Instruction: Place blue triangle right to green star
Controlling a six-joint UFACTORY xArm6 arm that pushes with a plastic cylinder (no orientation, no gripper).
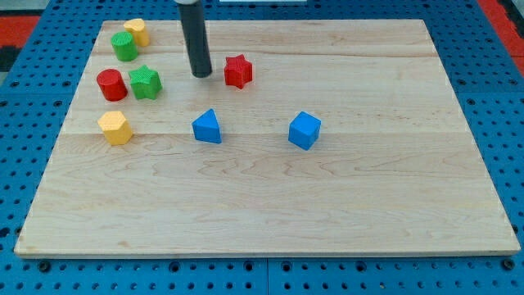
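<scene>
Pincer: none fitted; the arm ends in a rod, so no open or closed state applies. My tip rests on the board, touching no block.

Landmark: green star.
- Tip: right of the star, between it and the red star.
- Blue triangle: right of the star and nearer the view's bottom, apart from it.
- Red cylinder: just left of the star.
- Green cylinder, yellow block: above it.
- Yellow hexagon: below-left.
- Blue cube: far right.

Risks, judged: an off-centre push could spin the triangle aside; overshoot could knock the star into the red cylinder.
</scene>
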